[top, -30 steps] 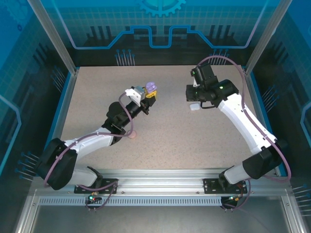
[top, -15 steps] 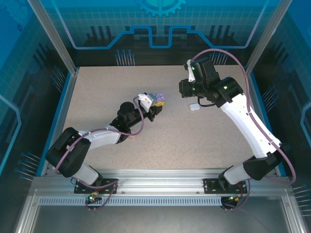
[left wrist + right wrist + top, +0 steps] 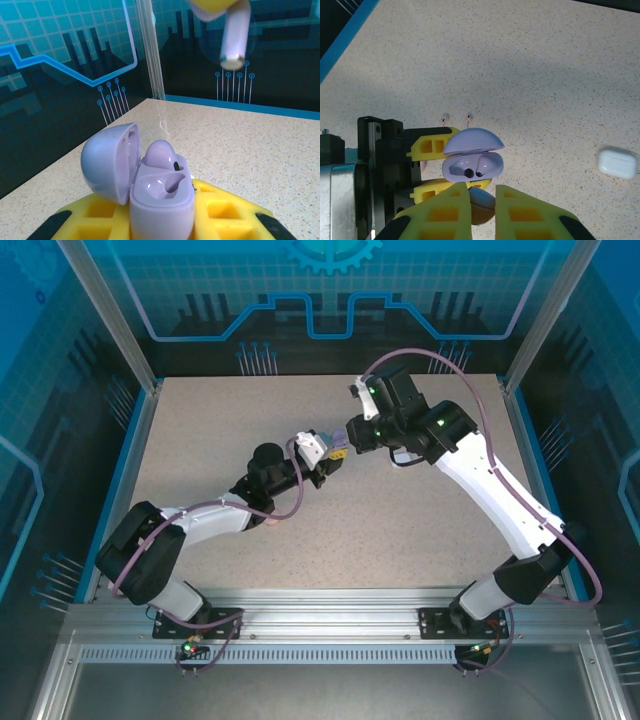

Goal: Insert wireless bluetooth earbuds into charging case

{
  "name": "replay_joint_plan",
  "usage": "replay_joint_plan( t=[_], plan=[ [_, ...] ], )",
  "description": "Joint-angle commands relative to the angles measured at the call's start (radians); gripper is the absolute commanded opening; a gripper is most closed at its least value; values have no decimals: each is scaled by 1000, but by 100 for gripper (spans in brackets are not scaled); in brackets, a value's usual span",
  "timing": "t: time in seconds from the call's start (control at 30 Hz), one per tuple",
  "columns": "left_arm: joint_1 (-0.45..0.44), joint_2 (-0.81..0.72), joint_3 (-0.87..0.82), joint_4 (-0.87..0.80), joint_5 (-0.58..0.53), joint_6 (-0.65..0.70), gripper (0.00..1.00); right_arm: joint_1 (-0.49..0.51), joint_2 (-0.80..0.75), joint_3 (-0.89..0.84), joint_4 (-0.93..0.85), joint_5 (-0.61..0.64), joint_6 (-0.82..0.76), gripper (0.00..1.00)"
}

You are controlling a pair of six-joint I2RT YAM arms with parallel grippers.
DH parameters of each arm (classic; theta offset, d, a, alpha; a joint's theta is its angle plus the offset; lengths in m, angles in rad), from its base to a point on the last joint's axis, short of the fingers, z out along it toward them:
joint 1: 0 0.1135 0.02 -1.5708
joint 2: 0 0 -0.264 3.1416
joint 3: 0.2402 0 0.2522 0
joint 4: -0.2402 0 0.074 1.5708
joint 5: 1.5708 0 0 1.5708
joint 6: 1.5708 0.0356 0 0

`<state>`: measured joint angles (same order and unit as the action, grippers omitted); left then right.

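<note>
Midair work, centre of the top view.
Left gripper [image 3: 328, 453] is clamping an open lilac plastic clamshell charging case [image 3: 161, 197], with one purple earbud [image 3: 161, 150] sitting inside. Right gripper [image 3: 482, 202] is pinching a second small purple earbud [image 3: 233, 40] just above the case, not touching it.

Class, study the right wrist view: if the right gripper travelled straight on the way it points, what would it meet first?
Probably the open purple case held by the left gripper, directly ahead of the right gripper and its pinched earbud; depth is uncertain.
</note>
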<state>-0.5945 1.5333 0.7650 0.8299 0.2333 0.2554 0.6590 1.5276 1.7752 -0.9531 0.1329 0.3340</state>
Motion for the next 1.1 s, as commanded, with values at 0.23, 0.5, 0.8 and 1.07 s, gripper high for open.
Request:
replay_joint_plan(
  t=[0.23, 0.5, 0.8, 1.07],
  plan=[
    [-9, -13, 45, -19, 39, 53, 0, 20, 30, 7, -21, 51, -59, 13],
    [-12, -21, 45, -23, 35, 55, 0, 24, 51, 12, -17, 51, -65, 12],
    [-14, -27, 45, -14, 31, 53, 0, 30, 68, 5, -13, 49, -67, 12],
    [-14, -39, 39, -12, 31, 50, 0, 30, 76, -1, -11, 68, -71, 12]
  ],
)
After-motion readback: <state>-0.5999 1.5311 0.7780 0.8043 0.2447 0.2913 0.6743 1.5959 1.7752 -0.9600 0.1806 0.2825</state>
